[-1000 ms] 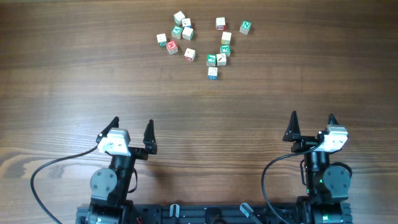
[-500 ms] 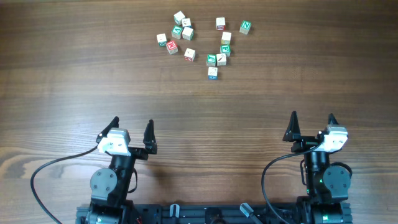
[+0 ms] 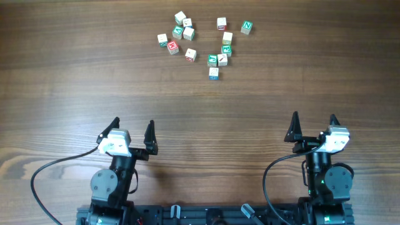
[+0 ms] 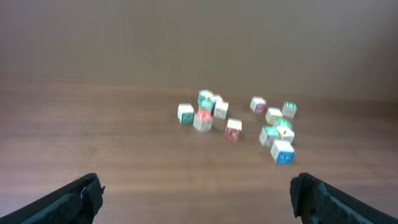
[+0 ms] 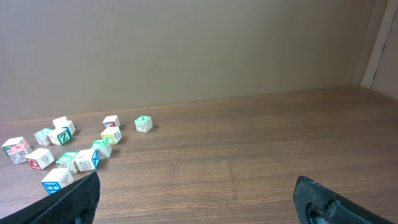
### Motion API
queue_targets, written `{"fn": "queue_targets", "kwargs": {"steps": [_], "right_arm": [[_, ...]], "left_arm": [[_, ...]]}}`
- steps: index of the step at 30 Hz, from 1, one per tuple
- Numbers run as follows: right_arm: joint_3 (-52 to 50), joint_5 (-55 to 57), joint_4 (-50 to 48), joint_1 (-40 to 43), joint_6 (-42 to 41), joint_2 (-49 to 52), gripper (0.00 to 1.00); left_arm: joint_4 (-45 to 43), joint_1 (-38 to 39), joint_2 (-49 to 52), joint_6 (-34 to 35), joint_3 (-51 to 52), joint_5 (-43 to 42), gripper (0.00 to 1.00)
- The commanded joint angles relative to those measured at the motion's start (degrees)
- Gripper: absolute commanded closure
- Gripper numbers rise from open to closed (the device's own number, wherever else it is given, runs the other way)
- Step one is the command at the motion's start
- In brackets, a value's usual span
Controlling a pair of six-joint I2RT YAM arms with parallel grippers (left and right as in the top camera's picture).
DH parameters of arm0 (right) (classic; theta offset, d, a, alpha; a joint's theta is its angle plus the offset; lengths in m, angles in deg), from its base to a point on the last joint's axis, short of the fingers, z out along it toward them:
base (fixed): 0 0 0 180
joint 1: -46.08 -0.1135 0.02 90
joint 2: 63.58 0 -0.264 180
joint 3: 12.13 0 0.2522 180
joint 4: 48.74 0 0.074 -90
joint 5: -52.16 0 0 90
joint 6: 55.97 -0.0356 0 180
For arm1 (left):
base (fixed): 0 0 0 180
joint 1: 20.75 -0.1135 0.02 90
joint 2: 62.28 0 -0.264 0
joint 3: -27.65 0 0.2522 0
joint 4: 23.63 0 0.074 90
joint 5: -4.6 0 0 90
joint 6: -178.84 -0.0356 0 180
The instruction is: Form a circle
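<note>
Several small wooden letter cubes with red, green, blue and pale faces lie scattered at the far middle of the table. One bunch of cubes [image 3: 183, 28] is on the left and another bunch [image 3: 223, 55] on the right. No circle shows among them. The cubes [image 4: 233, 129] are blurred in the left wrist view, and the cubes [image 5: 86, 160] sit at the left of the right wrist view. My left gripper [image 3: 132, 125] [image 4: 196, 186] and right gripper [image 3: 314, 119] [image 5: 198, 183] hover near the front edge, both open and empty, far from the cubes.
A brown wooden table [image 3: 262, 94] fills the overhead view. A plain wall [image 5: 199, 50] stands behind its far edge. Black cables [image 3: 44, 175] loop beside the arm bases at the front.
</note>
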Motion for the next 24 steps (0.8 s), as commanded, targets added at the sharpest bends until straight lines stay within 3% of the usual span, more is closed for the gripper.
{"fn": "queue_targets", "kwargs": {"steps": [1,6,10,14,19,24], "right_arm": [[0.39,-0.52,-0.31,-0.22,0.5,-0.31,0.0],[0.39,-0.5,-0.31,-0.22,0.48,-0.31,0.0],[0.39,-0.52,-0.31,-0.22,0.5,-0.31,0.0],[0.39,-0.52,-0.31,-0.22,0.48,-0.31,0.0],[0.39,-0.52,-0.33,-0.22,0.5,-0.31,0.0],[0.39,-0.52,-0.31,-0.22,0.48,-0.31,0.0]], "left_arm": [[-3.41,-0.42,-0.57,-2.45,0.31,1.2,0.0],[-0.9,-0.42,-0.31,-2.45,0.31,1.62,0.0],[0.63,-0.42,-0.31,-1.86,0.31,-4.13,0.0],[0.7,-0.39,-0.24,7.13,0.31,-5.75,0.0],[0.59,-0.39,-0.13,7.26,-0.59,-12.39,0.0],[0.59,-0.42,-0.07,7.48,-2.47,-12.74,0.0]]}}
